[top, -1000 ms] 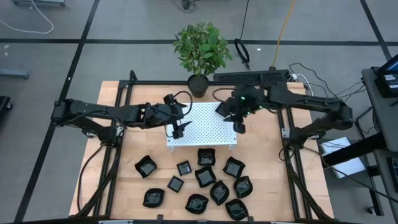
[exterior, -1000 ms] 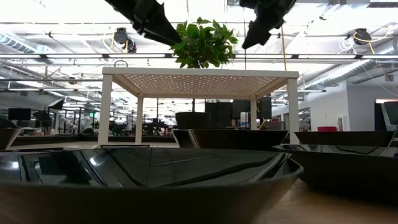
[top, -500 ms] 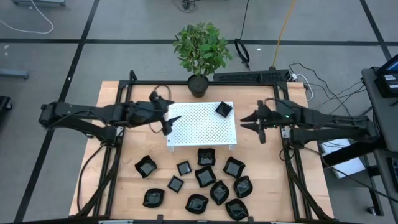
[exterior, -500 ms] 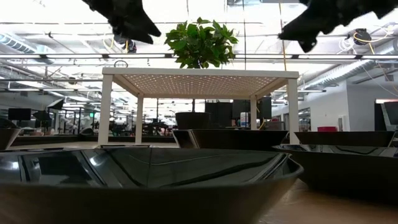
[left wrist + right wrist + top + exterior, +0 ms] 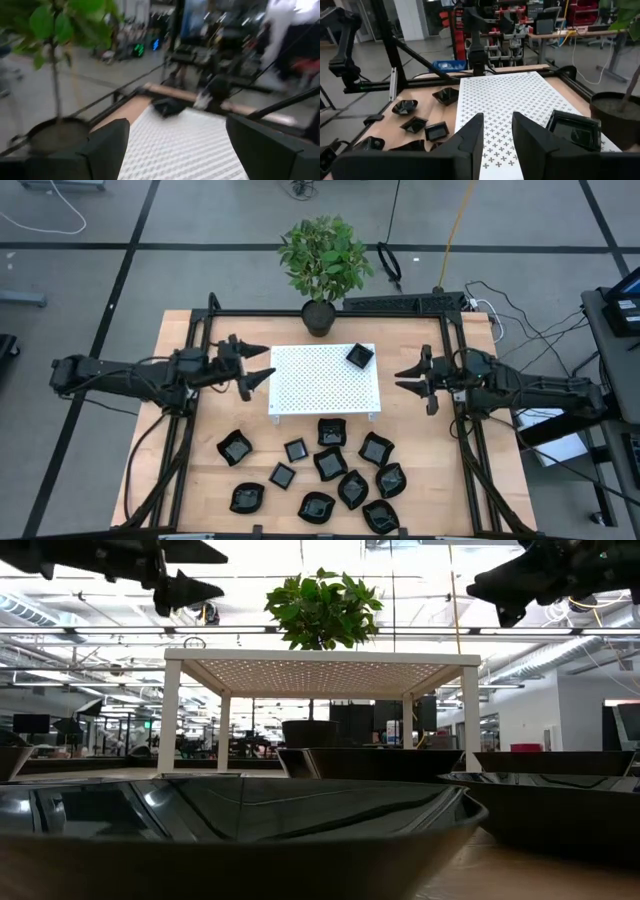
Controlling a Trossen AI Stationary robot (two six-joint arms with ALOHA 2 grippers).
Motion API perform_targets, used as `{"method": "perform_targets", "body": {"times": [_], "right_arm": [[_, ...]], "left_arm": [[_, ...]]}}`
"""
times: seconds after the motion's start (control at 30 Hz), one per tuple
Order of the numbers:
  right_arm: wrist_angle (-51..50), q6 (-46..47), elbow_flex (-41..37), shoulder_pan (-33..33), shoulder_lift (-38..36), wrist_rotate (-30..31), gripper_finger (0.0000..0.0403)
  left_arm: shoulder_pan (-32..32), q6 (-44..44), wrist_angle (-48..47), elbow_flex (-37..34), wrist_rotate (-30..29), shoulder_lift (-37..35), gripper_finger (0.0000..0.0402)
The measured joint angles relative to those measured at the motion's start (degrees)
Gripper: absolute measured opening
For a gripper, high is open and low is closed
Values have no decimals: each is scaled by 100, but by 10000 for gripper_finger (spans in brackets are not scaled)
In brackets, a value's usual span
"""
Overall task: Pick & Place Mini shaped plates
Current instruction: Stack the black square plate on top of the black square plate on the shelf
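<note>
Wooden table (image 5: 200,445): platform (image 5: 320,380), black plates (image 5: 330,465)

Glossy black mini shaped plates (image 5: 330,464) lie at six o'clock. The platform (image 5: 325,378) is white with a dotted perforation pattern. The plant (image 5: 325,256) at twelve is green.

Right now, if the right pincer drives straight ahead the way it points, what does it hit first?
Probably nothing close: the right pincer, empty with fingers parted, points across the white perforated rectangular platform, seemingly above it. Farther on is the left pincer. Height is uncertain.
</note>
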Motion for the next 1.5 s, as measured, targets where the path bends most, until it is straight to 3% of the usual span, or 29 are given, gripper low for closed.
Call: {"method": "perform_targets", "body": {"times": [0.17,0.37,0.57,0.77,0.87,1.13,1.23,1.33,1.5], "right_arm": [[210,-28,-9,35,2,-665,89],[523,-292,-9,154,4,-718,89],[1231,199,-12,190,153,-1722,89],[1494,539,108,265,445,-1644,95],[968,417,401,592,677,-1208,116],[-1486,255,1741,2191,1966,797,154],[-1634,254,2042,2717,2596,1227,155],[-1618,138,2265,3045,3072,1288,155],[-1679,-286,2321,3311,3308,1734,155]], "left_arm": [[-2,-2,925,-512,316,-126,335],[-1,-342,879,-631,326,-23,335],[-4,-295,902,-631,840,51,335],[0,-297,961,-628,889,51,335],[-4,-242,885,-628,962,49,335],[0,106,651,-628,960,51,335],[0,152,660,-628,973,49,335],[-11,77,618,-628,1214,51,335],[-449,-12,-238,-408,1387,56,335]]}}
